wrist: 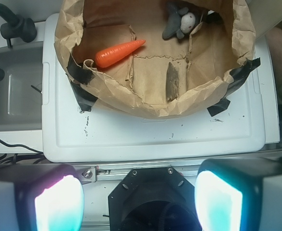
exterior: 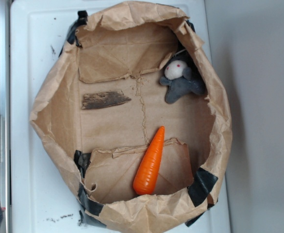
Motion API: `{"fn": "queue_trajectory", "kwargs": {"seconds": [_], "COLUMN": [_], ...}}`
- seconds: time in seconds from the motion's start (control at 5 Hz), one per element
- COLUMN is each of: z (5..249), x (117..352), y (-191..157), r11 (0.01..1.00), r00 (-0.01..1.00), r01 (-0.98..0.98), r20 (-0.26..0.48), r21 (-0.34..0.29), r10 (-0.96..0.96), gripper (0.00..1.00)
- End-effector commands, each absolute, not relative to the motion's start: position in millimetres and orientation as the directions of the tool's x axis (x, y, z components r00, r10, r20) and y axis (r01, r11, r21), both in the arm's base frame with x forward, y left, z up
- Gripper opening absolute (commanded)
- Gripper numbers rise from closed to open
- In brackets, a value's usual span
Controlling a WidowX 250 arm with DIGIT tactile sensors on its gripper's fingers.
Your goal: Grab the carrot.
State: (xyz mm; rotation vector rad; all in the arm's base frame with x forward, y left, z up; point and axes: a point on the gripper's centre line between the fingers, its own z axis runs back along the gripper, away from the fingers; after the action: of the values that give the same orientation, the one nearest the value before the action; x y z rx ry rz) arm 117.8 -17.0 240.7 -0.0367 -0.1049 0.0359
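Note:
The orange carrot lies inside a rolled-down brown paper bag, tip toward the bag's middle and wide end near the bag's lower wall. In the wrist view the carrot shows at upper left inside the bag. My gripper is open, its two glowing fingers wide apart at the bottom of the wrist view, well short of the bag and above the robot's base. Nothing is between them. The gripper does not show in the exterior view.
A grey plush toy with a white face lies at the bag's far right corner. A flat brown bark piece lies at left inside the bag. The bag stands on a white tray-like surface. A grey sink basin sits to the left in the wrist view.

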Motion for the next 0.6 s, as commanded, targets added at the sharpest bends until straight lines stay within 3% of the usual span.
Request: {"fn": "queue_trajectory", "kwargs": {"seconds": [0.0,0.2,0.4], "z": [241,242,244], "x": [118,168,200], "y": [-17,-32,-36], "r11": [0.999,0.965,0.899], "r00": [0.994,0.954,0.884], "r01": [-0.034,-0.261,-0.427], "r20": [0.104,0.14,0.162], "r21": [-0.039,-0.038,-0.103], "r10": [0.038,0.264,0.438], "gripper": [1.0,1.0,1.0]}}
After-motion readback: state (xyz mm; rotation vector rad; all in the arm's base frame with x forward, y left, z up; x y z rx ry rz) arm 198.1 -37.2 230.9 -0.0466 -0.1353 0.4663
